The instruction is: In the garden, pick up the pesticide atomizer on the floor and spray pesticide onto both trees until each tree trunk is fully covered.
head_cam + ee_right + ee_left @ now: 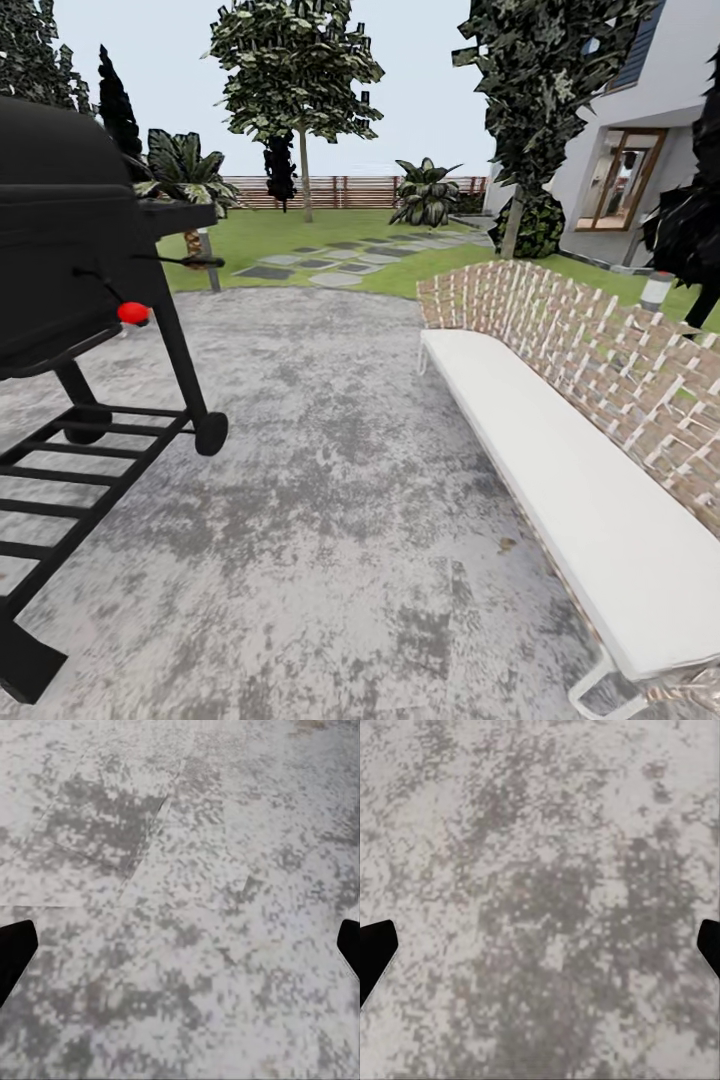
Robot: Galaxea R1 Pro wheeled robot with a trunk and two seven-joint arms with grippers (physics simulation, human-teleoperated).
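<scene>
The pesticide atomizer is out of view. Two trees stand far ahead across the lawn. One tree [296, 80] rises at the back centre, and its bare trunk [305, 190] is pale. The other tree [545, 90] stands at the right near the house, with its trunk [513, 232] leaning slightly. My left gripper [540, 945] is open over mottled grey paving, its dark fingertips [375, 949] at the picture's edges with nothing between them. My right gripper [180, 945] is open in the same way above the paving, its fingertips [15, 949] wide apart.
A black barbecue grill [70, 230] with a red knob [133, 313] and a low rack stands close at the left. A white bench [560, 470] with a woven back runs along the right. Grey patio [330, 480] lies between them. Stepping stones [330, 262], small palms, a fence and the house lie beyond.
</scene>
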